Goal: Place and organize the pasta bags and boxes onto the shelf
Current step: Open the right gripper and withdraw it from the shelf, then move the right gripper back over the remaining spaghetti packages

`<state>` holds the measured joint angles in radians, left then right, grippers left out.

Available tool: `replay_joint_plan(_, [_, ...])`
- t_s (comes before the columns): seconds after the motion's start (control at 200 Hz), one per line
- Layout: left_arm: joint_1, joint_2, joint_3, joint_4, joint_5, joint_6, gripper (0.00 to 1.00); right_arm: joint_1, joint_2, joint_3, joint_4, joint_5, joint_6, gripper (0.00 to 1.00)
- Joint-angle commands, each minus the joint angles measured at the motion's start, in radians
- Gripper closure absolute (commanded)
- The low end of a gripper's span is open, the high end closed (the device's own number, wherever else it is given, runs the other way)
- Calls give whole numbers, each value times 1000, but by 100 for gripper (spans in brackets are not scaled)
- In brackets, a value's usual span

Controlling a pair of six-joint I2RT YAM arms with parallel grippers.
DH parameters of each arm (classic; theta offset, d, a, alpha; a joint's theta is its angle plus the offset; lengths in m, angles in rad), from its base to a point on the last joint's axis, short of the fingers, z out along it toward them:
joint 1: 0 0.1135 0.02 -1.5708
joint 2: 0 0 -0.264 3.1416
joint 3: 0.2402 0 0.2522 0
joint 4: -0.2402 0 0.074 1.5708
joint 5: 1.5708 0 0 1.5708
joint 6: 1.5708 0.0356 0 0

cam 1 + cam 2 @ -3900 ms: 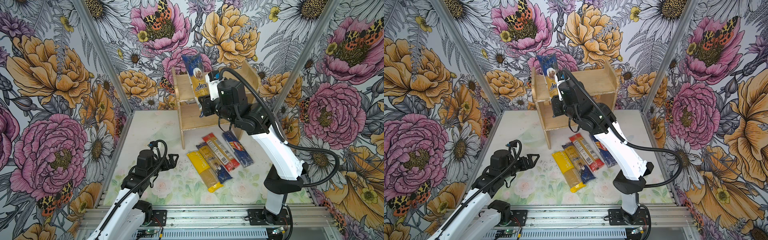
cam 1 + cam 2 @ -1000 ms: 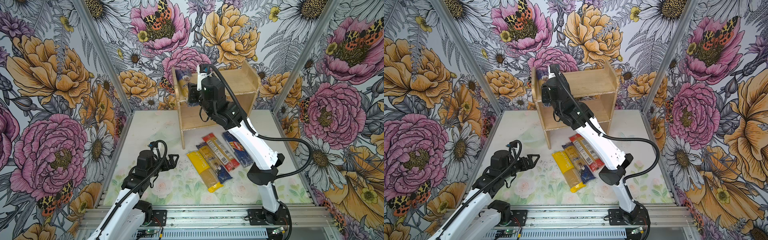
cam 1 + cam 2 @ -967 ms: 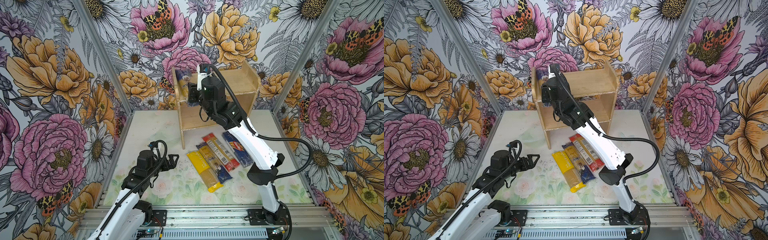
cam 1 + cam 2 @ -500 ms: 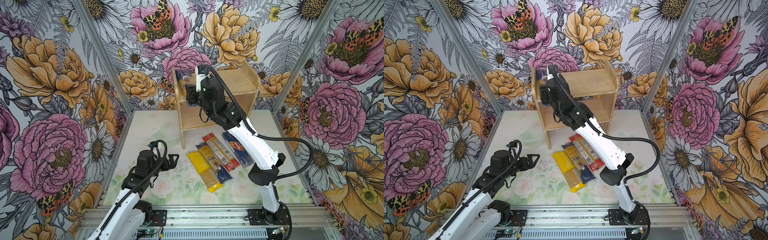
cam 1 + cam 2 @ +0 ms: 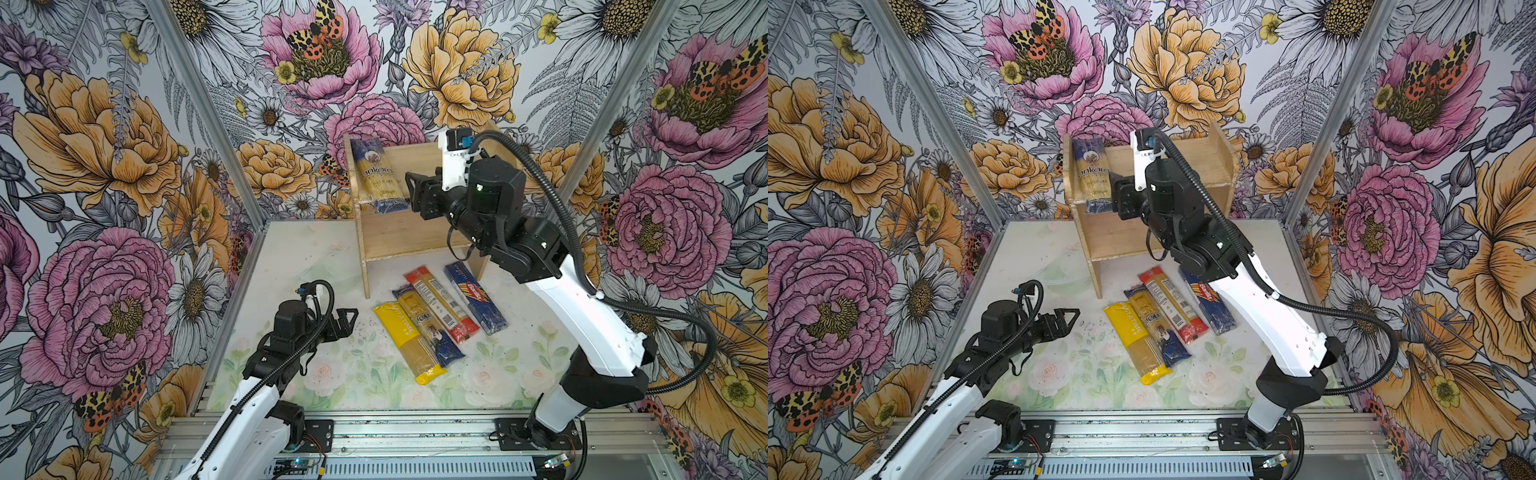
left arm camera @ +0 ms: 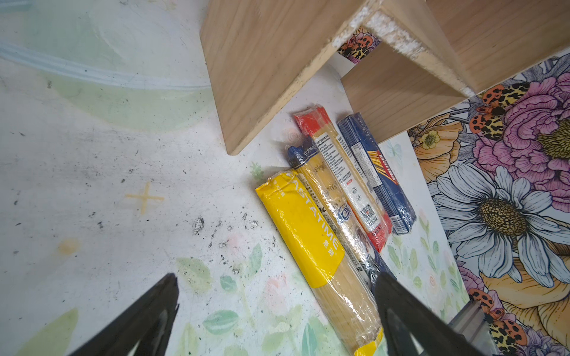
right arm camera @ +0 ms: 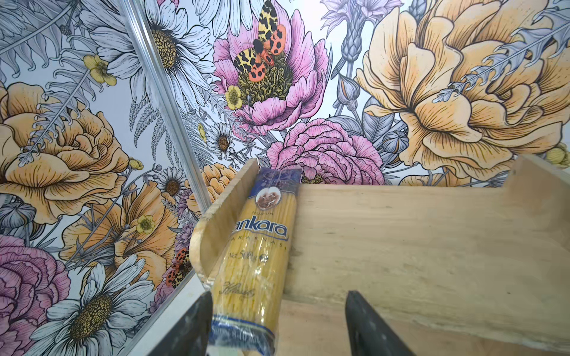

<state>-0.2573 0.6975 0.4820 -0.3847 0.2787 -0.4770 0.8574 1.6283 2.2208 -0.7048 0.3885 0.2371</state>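
While the blue-ended "ankara" bag (image 5: 377,176) lies on the shelf's (image 5: 415,158) top tier, along its left edge against the side panel, my right tool (image 7: 279,296) stands open to the right of the bag's near end, clear of it. My left tool (image 5: 349,322) hangs open over the counter (image 5: 316,257), left of four other packs (image 5: 440,305) lying side by side before the shelf.

Floral wallpapered walls (image 5: 124,166) surround a pale flower-printed tabletop (image 5: 316,257).
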Motion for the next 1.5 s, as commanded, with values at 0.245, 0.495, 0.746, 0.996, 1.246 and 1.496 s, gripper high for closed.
replay_joint_plan(0.245, [10, -1, -6, 25, 15, -17, 1, -6, -275, -426, 4, -150, 5, 26])
replay_joint_plan(0.495, [3, -7, -5, 13, 6, -15, 1, -6, -446, -723, 4, -172, 63, 24])
replay_joint_plan(0.746, [-14, -13, 0, -5, -12, -12, 1, -6, -549, -968, 4, -186, 145, 23])
replay_joint_plan(0.996, [-30, -33, -8, -11, -37, -12, 1, -6, -554, -1194, 5, -283, 216, 21])
replay_joint_plan(1.246, [-31, -23, -6, -11, -35, -9, 1, -4, -530, -1322, 7, -261, 264, 19])
replay_joint_plan(1.496, [-34, -24, -9, -8, -36, -9, 1, -4, -500, -1381, 16, -266, 284, 18])
